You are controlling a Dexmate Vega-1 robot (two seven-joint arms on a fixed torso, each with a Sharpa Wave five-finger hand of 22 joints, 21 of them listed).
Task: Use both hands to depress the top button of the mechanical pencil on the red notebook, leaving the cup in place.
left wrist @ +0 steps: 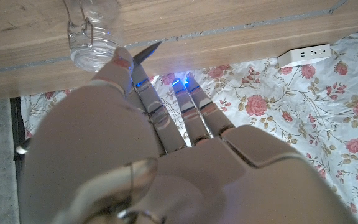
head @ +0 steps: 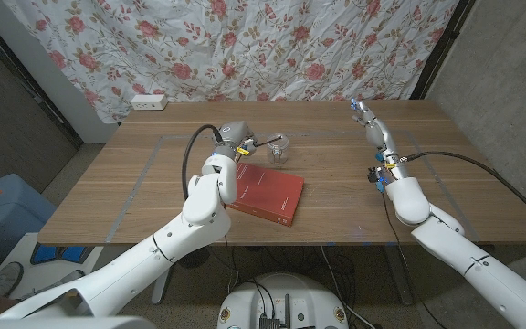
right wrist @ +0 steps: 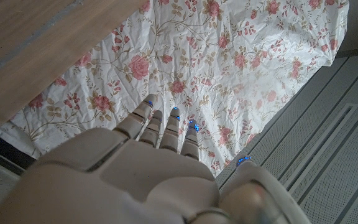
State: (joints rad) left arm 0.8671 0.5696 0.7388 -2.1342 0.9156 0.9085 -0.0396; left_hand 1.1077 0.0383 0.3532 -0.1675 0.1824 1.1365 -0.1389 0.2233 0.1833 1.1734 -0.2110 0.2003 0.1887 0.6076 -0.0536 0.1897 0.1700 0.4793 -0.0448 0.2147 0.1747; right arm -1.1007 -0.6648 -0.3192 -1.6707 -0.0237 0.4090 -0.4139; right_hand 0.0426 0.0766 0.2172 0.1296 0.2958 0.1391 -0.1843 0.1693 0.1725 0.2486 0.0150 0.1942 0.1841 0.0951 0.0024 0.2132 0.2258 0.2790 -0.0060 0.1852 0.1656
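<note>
closest to me in the head view is the red notebook, lying on the wooden table just past my left forearm. just beyond its far corner is my left hand; i judge it is holding the mechanical pencil, since the left wrist view shows a thin dark tip poking out past the thumb, though i cannot see the barrel or the top button. the glass cup stands just beside that hand, near the notebook's far edge.

farther off, my right hand is raised over the far right part of the table, well apart from everything; the right wrist view shows its fingers straight, side by side and holding nothing.

risks as i see them: the cup is so near the left hand that any swing of the pencil or wrist could knock it. bringing the right hand across, i could miss the small button, or push the pencil out of a loose grip.
</note>
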